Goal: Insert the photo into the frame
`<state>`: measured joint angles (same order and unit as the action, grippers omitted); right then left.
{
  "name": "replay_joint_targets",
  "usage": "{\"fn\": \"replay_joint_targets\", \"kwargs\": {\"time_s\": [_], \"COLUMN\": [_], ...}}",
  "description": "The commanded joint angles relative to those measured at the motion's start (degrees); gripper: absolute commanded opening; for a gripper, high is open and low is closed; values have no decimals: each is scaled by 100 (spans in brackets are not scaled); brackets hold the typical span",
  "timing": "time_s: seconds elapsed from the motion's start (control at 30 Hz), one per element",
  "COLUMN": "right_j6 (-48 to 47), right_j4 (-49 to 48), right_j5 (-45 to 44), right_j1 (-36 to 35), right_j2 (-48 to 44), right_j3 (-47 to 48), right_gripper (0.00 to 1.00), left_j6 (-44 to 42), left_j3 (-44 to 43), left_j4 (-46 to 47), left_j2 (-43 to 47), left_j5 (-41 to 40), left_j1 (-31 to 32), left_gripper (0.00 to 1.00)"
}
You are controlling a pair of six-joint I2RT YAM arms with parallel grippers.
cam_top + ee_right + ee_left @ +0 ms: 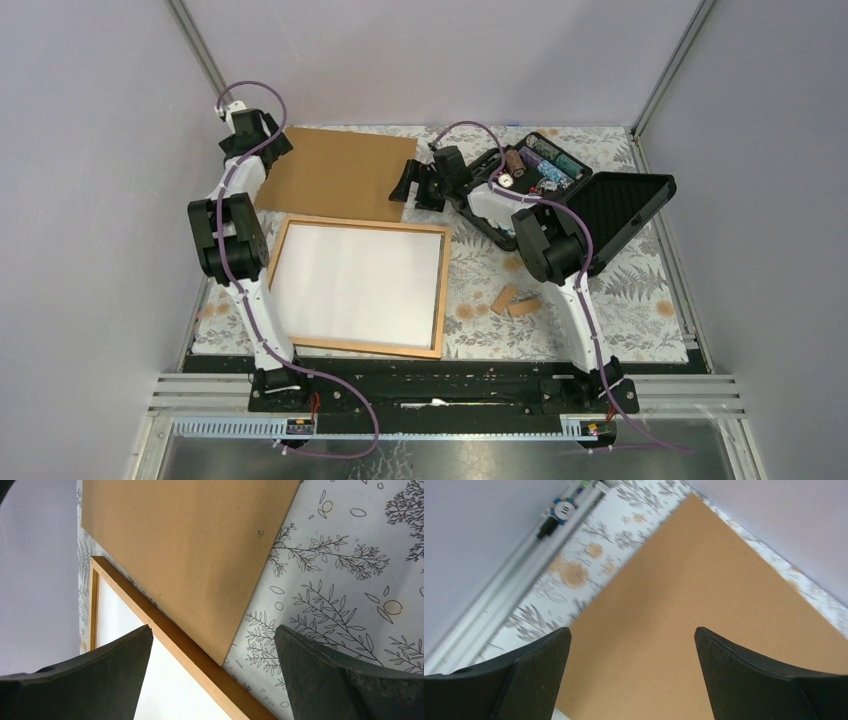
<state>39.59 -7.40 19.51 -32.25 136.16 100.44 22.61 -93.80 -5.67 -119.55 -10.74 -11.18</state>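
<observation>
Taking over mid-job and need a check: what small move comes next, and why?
Probably lower the open left gripper to the left edge of the brown board and grip it: the photo lies white side up inside the frame, while the board lies flat beyond it.

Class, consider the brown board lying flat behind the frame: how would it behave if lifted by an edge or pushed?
The brown board looks thin with straight edges, so probably stiff and light. It lies flat on the patterned cloth, so an edge may be hard to pinch; a push would likely slide it. It might then nudge the nearby frame.
</observation>
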Motion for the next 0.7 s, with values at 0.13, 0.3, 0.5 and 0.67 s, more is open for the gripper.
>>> {"fn": "replay_joint_targets", "kwargs": {"time_s": [0.13,0.3,0.5,0.67], "right_j6": [-163,-124,-66,165], "right_j4": [98,91,89,305], "right_j5": [359,423,339,-66], "right_j1": [-38,-42,-35,-28], "right_j2": [-19,30,50,36], "right_j3": [328,363,349,330], "right_gripper": [100,100,100,100], "left_j6": [-1083,-1307,-1294,-825], "left_j3": [-1398,-2285,-2694,-2516], "left_j4": [-1545,-2458,-3036,-3193], "left_j2": [-897,-1675,-2133,-2088], "left_j5": [148,434,670,1035], "left_j1": [-454,-597,-664,-786], "left_gripper": [99,99,99,99]}}
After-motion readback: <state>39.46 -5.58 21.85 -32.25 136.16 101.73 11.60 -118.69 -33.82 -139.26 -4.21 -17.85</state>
